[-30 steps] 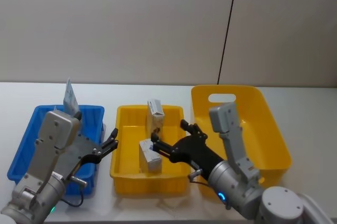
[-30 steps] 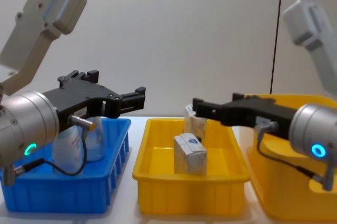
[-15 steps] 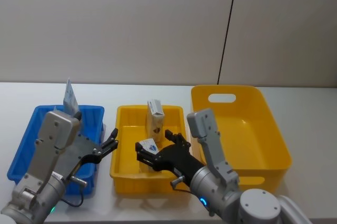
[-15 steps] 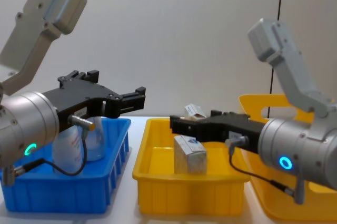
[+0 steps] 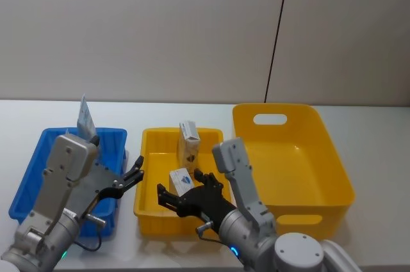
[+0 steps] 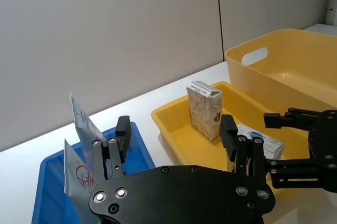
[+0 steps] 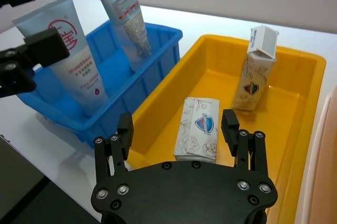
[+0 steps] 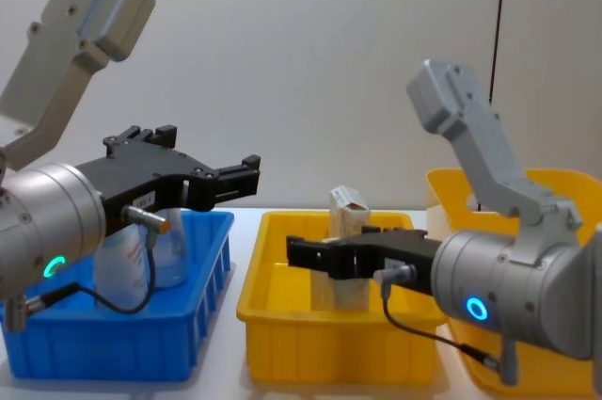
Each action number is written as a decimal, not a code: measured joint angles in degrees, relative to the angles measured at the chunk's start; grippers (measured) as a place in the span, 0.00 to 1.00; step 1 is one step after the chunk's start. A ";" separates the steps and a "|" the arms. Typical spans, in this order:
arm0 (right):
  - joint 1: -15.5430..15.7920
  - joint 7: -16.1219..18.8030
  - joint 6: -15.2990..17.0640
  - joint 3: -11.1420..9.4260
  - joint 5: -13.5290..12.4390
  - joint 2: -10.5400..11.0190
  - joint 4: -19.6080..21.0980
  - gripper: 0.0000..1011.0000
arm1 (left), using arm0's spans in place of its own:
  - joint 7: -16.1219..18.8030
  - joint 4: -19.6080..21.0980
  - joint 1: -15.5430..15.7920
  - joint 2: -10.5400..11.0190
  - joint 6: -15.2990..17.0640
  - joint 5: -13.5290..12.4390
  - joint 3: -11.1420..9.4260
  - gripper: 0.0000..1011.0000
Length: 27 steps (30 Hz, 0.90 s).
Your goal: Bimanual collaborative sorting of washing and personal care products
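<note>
1. Over the near half of the small yellow tray [image 5: 148,137]: right gripper [image 5: 181,190], held low and level, pointing toward the robot's left. Spreads its fingers [image 7: 125,125] wide and grips nothing.
2. Between those fingers as seen from the wrist, on the tray floor: a lying carton [image 7: 197,128], blue mark up. Contact impossible to judge.
3. Near the same tray's far wall: a second carton [image 5: 188,142], standing upright.
4. Above the gap between blue tray [image 5: 38,157] and small yellow tray: left gripper [image 5: 136,171], raised, level, pointing right. Gapes open, empty.
5. Inside the blue tray: two squeeze tubes [image 7: 73,58], leaning upright.
6. Farther right: a large yellow bin [image 5: 320,130].
</note>
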<state>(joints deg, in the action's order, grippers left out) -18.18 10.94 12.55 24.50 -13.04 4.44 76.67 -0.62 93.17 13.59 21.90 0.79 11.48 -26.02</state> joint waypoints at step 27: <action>-1.81 -3.23 2.27 -0.93 2.67 -2.43 -4.81 0.78 | 0.00 0.00 0.00 0.00 0.00 0.00 0.00 0.99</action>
<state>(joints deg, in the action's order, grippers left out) -19.99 7.70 14.83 23.57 -10.37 2.02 71.86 -0.62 93.18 13.59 21.89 0.80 11.48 -26.02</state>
